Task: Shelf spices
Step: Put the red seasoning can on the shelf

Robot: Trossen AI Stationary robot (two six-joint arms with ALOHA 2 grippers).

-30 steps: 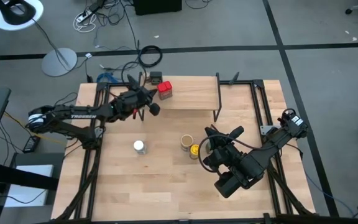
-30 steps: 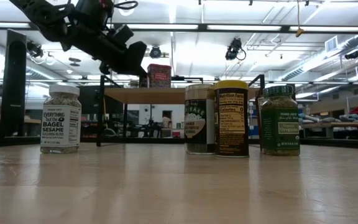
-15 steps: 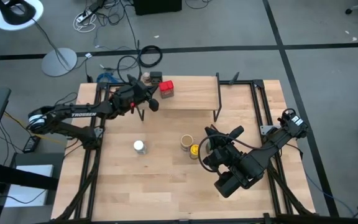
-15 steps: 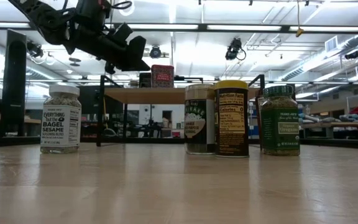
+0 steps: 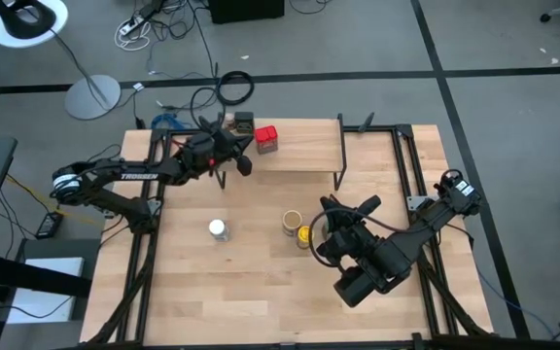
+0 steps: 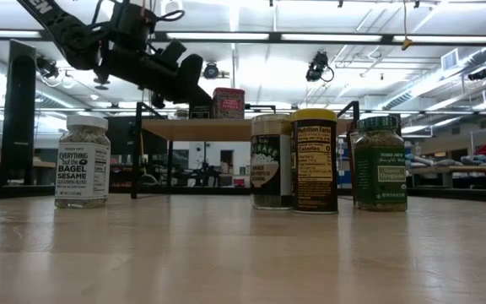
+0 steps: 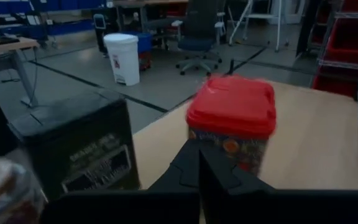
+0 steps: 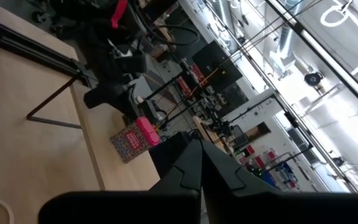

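Red tin [image 5: 266, 138] and dark tin [image 7: 79, 149] sit on the shelf [image 5: 309, 146]; four jars wait on the table [image 5: 251, 282] — left gripper [image 5: 244, 165] pressed together just left of the red tin, right gripper [image 5: 331, 209] likewise, idle.

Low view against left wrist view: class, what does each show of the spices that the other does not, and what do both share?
Only the low view shows the white-lidded jar, the brown canister, the yellow-lidded jar and the green jar standing on the table.

Only the left wrist view shows the dark tin's label close up, with the shut left gripper just short of the red tin.

Both show the red tin on the shelf.
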